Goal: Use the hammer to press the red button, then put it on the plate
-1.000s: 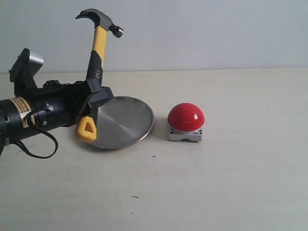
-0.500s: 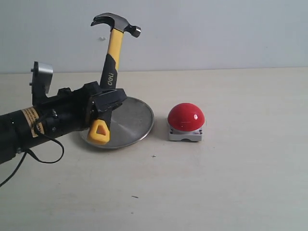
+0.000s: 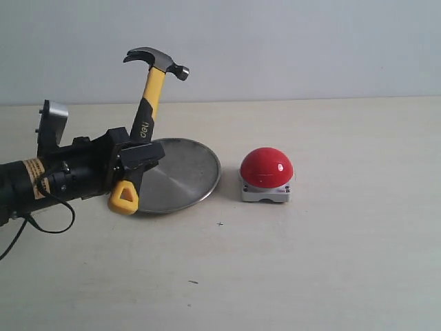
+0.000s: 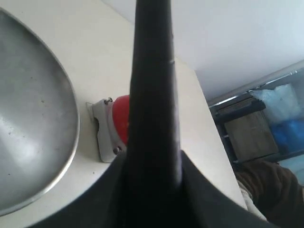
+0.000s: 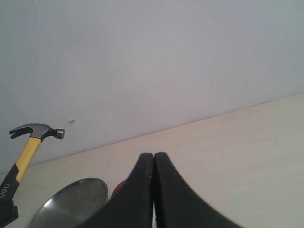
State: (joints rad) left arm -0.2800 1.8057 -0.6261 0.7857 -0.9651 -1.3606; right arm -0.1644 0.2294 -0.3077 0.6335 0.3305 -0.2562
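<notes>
My left gripper [image 3: 136, 160] is shut on the hammer [image 3: 147, 96], clamped low on its black grip. The hammer stands nearly upright, dark head high, and its yellow looped end [image 3: 125, 198] hangs beside the left rim of the plate [image 3: 178, 174]. The red button [image 3: 267, 167] sits on the table to the right of the plate, apart from the hammer. The hammer's handle [image 4: 152, 95] fills the left wrist view, with the plate [image 4: 33, 123] and red button [image 4: 121, 121] behind it. My right gripper [image 5: 154, 156] is shut and empty; it is out of the exterior view.
The pale tabletop [image 3: 310, 262] stretches right and forward of the button. A plain wall [image 3: 310, 48] rises behind the table. Shelving and clutter [image 4: 266, 123] show beyond the table's edge in the left wrist view.
After moving right with the hammer, the left arm has drawn back left and lower; the hammer head has dropped slightly and tilts more to the right.
</notes>
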